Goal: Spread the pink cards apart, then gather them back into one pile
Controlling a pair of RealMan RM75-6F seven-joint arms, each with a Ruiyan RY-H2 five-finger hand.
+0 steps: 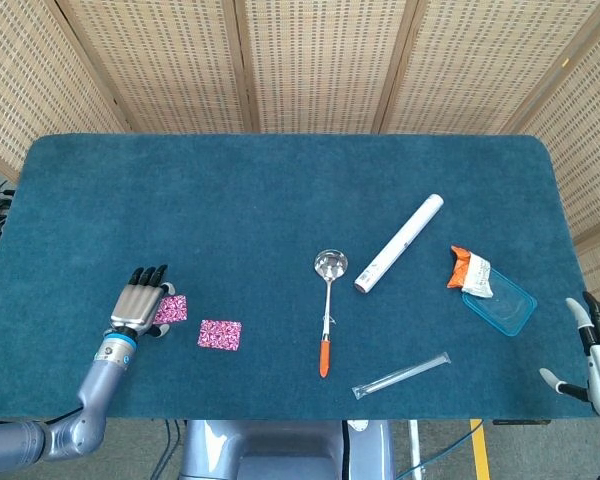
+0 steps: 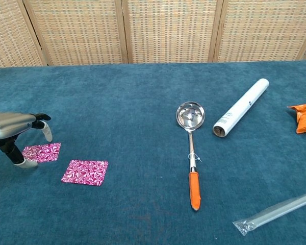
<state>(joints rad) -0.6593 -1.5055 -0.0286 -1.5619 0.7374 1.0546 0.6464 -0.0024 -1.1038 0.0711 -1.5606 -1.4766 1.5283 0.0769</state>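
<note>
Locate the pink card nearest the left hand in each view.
Head view: the pink patterned card lies lower left, beside the left hand.
Chest view: same card at far left.
Shared landmark: the second pink card just to its right.

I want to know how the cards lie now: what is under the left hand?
The left hand is above the left edge of one pink card; the second card lies apart, uncovered. Whether fingertips touch the card is unclear.

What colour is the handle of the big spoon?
The spoon's handle is orange at its end, with a silver stem above; the chest view shows it best.
</note>
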